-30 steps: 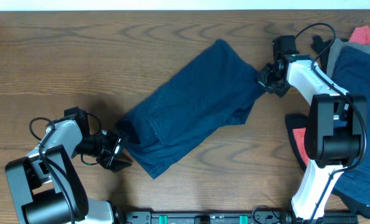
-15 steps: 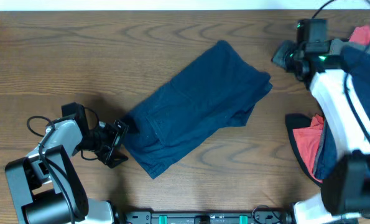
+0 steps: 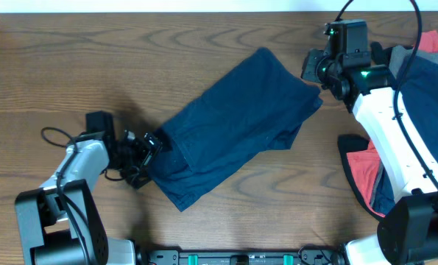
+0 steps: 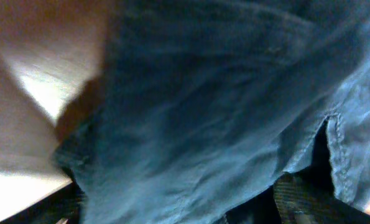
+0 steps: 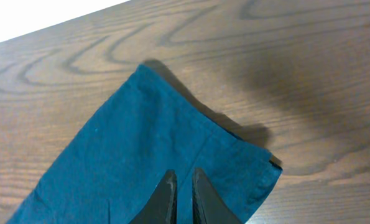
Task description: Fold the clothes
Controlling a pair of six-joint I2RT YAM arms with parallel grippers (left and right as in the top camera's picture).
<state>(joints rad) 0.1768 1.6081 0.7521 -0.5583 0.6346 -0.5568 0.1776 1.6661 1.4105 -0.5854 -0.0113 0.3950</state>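
A large dark navy garment lies rumpled and slanted across the middle of the wooden table. My left gripper is at its lower left end, jaws open, with navy fabric filling the space between the fingers. My right gripper hovers over the garment's upper right corner. Its fingers are nearly together and hold nothing.
A pile of more clothes, navy, grey and red, lies at the right edge behind the right arm. A red and dark piece lies lower right. The table's far edge runs along the top.
My right gripper has lifted off the garment's right corner, swung away to the upper right, then come back over it. My left gripper has moved up and right into the garment's lower left end.
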